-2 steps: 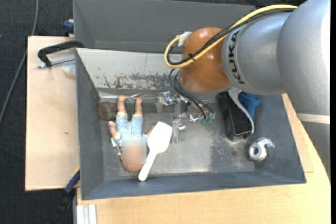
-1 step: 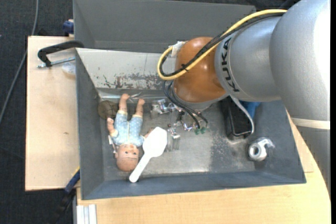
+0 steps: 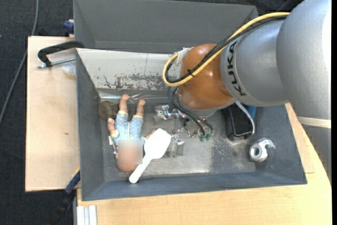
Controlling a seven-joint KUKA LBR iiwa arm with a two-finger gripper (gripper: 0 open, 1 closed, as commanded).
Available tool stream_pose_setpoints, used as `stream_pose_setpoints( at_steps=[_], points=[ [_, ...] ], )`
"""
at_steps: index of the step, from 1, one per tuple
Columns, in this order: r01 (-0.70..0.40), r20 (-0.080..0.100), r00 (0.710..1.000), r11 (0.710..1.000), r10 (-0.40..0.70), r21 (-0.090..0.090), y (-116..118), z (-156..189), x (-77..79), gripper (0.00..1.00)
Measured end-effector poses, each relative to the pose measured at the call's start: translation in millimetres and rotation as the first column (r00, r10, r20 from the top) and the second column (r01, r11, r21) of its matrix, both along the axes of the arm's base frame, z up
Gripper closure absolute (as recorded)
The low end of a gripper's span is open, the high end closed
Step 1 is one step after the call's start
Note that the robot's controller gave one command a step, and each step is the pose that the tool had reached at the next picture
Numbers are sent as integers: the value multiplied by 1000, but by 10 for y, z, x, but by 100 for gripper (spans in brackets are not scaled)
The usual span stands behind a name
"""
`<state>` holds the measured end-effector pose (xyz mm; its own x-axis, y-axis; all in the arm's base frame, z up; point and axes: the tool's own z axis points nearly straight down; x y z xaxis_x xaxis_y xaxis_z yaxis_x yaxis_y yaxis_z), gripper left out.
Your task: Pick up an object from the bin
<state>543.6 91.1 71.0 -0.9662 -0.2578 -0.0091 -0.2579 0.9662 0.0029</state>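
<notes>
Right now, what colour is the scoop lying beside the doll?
White; the scoop shows best in the camera view.

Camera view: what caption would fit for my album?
Robot arm's claw inside a grey bin, beside a doll and white utensil.

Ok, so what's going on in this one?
A KUKA arm reaches into the grey bin from the right, its gripper low over the bin floor near the middle. Nearest to it is a white plastic scoop, lying partly over a doll in pale blue at the left. A black object and a small silvery metal piece lie to the right. Whether it grips anything cannot be told.
</notes>
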Motion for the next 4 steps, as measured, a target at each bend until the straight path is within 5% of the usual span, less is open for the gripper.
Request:
stream_pose_setpoints(
  at_steps=[1,2,3,4],
  points=[
    [-170,0,985,985,170,-4,47,-2,-82,0],
    [-443,2,897,897,443,-4,113,0,-138,0],
    [-583,2,813,813,583,-7,416,-1,-336,100],
    [-583,2,813,813,583,-7,416,-1,-336,100]
  ],
)
